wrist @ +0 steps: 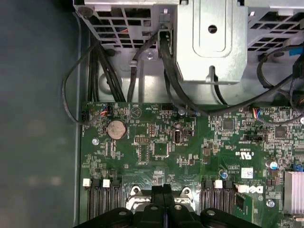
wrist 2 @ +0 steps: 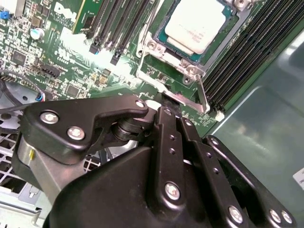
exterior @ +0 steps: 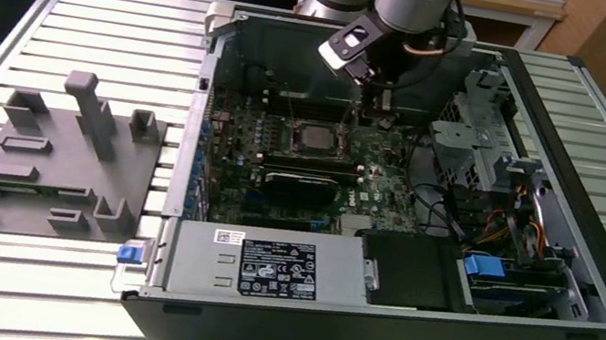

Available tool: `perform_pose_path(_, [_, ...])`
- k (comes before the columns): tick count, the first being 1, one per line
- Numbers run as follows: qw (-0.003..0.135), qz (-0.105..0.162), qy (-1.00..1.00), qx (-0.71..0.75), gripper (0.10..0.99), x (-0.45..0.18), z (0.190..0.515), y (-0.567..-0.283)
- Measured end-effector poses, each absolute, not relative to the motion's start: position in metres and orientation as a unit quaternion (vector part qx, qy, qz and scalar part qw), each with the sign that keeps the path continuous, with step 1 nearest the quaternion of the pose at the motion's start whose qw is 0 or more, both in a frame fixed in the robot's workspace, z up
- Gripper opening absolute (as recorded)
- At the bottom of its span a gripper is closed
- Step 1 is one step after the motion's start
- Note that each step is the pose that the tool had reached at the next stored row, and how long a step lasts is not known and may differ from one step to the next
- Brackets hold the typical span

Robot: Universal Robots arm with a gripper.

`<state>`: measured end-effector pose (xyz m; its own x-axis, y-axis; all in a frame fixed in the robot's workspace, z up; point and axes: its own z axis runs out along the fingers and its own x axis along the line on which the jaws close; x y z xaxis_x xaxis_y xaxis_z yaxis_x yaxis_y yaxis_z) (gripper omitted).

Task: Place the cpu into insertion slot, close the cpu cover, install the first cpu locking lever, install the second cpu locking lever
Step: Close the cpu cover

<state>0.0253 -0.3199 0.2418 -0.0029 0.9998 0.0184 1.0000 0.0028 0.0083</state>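
The silver-faced cpu [wrist 2: 195, 23] lies flat in the insertion slot on the green motherboard [wrist: 156, 142], and the slot itself is hidden beneath it. The metal cpu cover [wrist 2: 152, 45] is still raised open at the socket's edge. A thin metal locking lever [wrist 2: 202, 95] runs along the socket's edge, ending close to my fingertips. My gripper [wrist 2: 170, 111] hovers low over the board just beside the socket, its black fingers [wrist: 164, 192] pressed together with nothing visible between them. In the exterior view the gripper [exterior: 379, 101] hangs inside the case, just beyond the cpu [exterior: 315, 136].
Black memory slots [wrist 2: 251, 57] flank the socket. A metal drive cage [wrist: 211, 38] with dangling cables [wrist: 95, 71] stands past the board. A black block [exterior: 301, 184] and the power supply [exterior: 262, 265] fill the case's near side. A grey fixture [exterior: 58, 157] lies at the exterior view's left.
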Motion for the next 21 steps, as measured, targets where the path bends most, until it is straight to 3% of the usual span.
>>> perform_pose_path(21, [0.004,-0.009,-0.708,-0.706,0.106,-0.005,0.238,-0.32])
